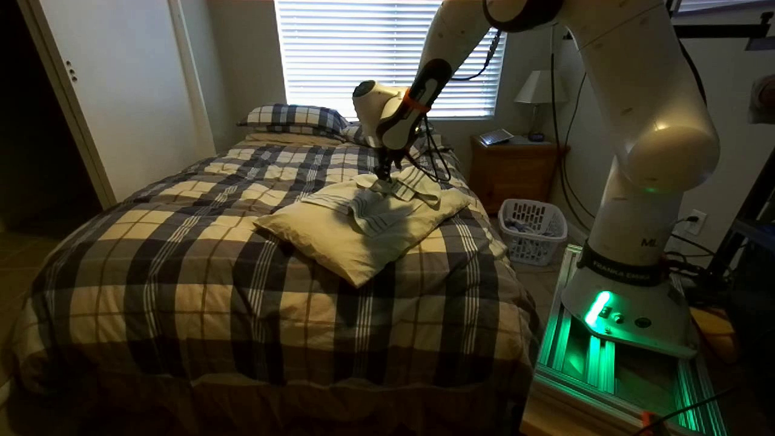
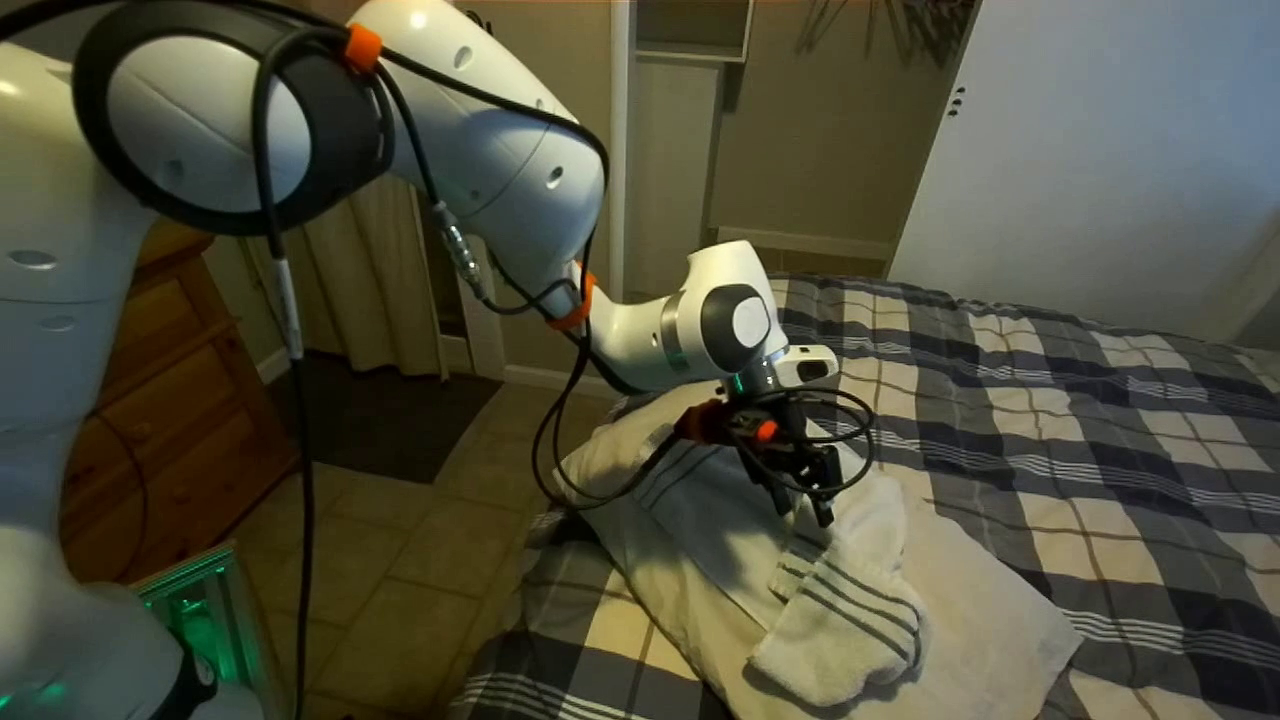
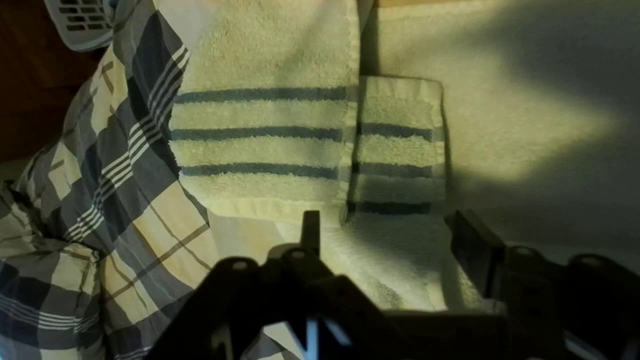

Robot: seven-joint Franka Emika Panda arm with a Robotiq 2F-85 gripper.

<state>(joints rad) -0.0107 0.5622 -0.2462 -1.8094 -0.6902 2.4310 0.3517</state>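
A cream towel with dark stripes (image 1: 375,219) lies rumpled and partly folded on a pale pillow (image 1: 330,236), seen in both exterior views. I cannot tell whether it is one cloth or two. My gripper (image 2: 803,514) points down at the raised folds of the towel (image 2: 840,630). In the wrist view the jaws stand well apart, and the gripper (image 3: 382,220) is over a fold of the towel (image 3: 265,117) below its striped end. Cloth shows in the gap, but neither finger is pressed on it. Whether the fingertips touch the towel is hard to tell.
The pillow rests on a bed with a plaid cover (image 1: 212,284), and more plaid pillows (image 1: 296,118) lie at its head. Beside the bed stand a white laundry basket (image 1: 533,233) and a wooden nightstand (image 1: 514,175) with a lamp (image 1: 540,88). Cables (image 2: 560,440) hang from the arm.
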